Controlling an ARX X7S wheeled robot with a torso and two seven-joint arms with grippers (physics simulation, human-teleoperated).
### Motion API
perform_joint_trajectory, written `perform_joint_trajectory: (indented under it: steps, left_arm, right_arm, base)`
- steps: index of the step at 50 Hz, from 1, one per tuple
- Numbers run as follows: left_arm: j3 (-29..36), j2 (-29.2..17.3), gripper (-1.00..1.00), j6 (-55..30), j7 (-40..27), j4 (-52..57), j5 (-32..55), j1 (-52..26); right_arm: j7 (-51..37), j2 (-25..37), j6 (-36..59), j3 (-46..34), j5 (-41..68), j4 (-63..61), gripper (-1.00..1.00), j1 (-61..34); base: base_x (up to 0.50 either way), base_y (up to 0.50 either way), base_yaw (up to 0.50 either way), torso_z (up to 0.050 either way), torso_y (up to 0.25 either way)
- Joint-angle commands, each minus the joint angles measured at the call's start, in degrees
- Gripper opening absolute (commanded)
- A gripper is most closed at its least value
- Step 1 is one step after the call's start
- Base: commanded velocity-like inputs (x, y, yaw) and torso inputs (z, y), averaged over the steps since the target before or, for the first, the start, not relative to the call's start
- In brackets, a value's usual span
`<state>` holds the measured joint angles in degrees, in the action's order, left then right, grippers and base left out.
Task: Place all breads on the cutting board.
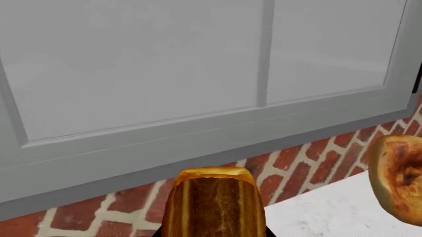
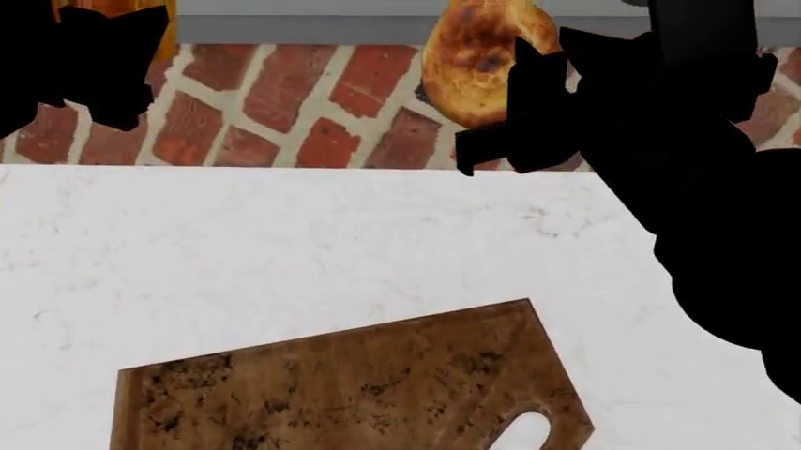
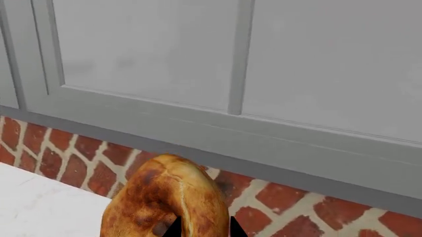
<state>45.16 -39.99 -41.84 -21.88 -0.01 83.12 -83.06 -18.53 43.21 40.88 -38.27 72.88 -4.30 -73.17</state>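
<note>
Currently both breads are off the desk (image 2: 313, 244). Left gripper (image 2: 88, 56) – a dark silhouette at the head view's upper left – has its fingers pinching the loaf (image 1: 212, 205), held up in front of the brick wall (image 2: 288, 112) and grey panel (image 1: 197, 74). Board (image 2: 363, 389) lies flat on the white desk at centre, handle hole toward the right, nothing on it. Right gripper (image 2: 532, 89) – fingers clamped on the bun (image 2: 478, 61), which hangs edge-on above the desk's far edge.
</note>
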Motion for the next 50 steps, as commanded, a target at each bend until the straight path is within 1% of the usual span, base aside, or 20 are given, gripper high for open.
perform_joint_trajectory:
  steps: [1,4,6,11,14,16,23,27,32,40,50]
  left_arm:
    - [-0.8,-0.2,-1.0,0.5,-0.4,-0.1,0.0,-0.3]
    - [-0.8,-0.1,-1.0,0.5,-0.5,0.1,0.0,-0.3]
    - [-0.9,-0.2,-1.0,0.7,-0.6,0.3,0.1,0.0]
    - [-1.4,-0.3,-1.0,1.3,-0.6,0.0,0.7,0.6]
    - [-1.2,-0.2,-1.0,1.1,-0.5,0.0,0.5,0.6]
    - [-2.3,-0.1,-1.0,1.7,-0.6,-0.2,2.4,1.2]
    - [-1.7,-0.3,-1.0,1.3,-0.6,0.2,1.5,1.0]
    - [-1.8,-0.4,-1.0,1.3,-0.7,0.3,1.6,1.1]
    - [-1.3,-0.4,-1.0,1.0,0.3,-0.3,1.0,0.7]
    - [-1.5,-0.5,-1.0,1.1,0.0,0.1,1.3,1.0]
    - [-0.8,0.1,-1.0,0.9,0.5,-0.1,0.1,0.4]
  right_arm:
    - [1.0,-1.0,2.6,-0.8,-0.1,1.7,-1.0,-2.1]
    - [1.5,-2.0,4.4,-0.5,2.4,3.9,-1.0,-3.1]
    - [1.6,-2.5,4.9,-1.4,1.7,4.9,-1.0,-3.2]
    - [1.4,-2.9,4.5,-1.1,3.3,4.6,-1.0,-1.3]
    - [2.9,-3.1,6.3,-1.9,5.1,4.4,-1.0,-0.9]
    - [3.4,-3.3,6.7,-2.1,5.7,4.7,-1.0,-0.7]
    - [4.6,-4.2,7.8,-3.8,6.0,5.6,-1.0,0.9]
    - [4.9,-5.1,8.3,-3.2,8.7,7.7,-1.0,1.6]
    - [6.5,-5.9,8.7,-4.6,7.8,8.8,-1.0,2.0]
    - [6.2,-7.7,11.1,-5.4,10.5,12.5,-1.0,2.7]
    - [8.5,-8.7,11.1,-5.1,12.9,15.5,-1.0,4.5]
  base:
    - [0.0,0.0,0.0,0.0,0.0]
    - [0.0,0.0,0.0,0.0,0.0]
    - [0.0,0.0,0.0,0.0,0.005]
    - [0.0,0.0,0.0,0.0,0.0]
    - [0.0,0.0,0.0,0.0,0.0]
    - [0.0,0.0,0.0,0.0,0.0]
    - [0.0,0.0,0.0,0.0,0.001]
    - [0.0,0.0,0.0,0.0,0.0]
    - [0.0,0.0,0.0,0.002,0.002]
    - [0.0,0.0,0.0,0.0,0.001]
    - [0.0,0.0,0.0,0.0,0.001]
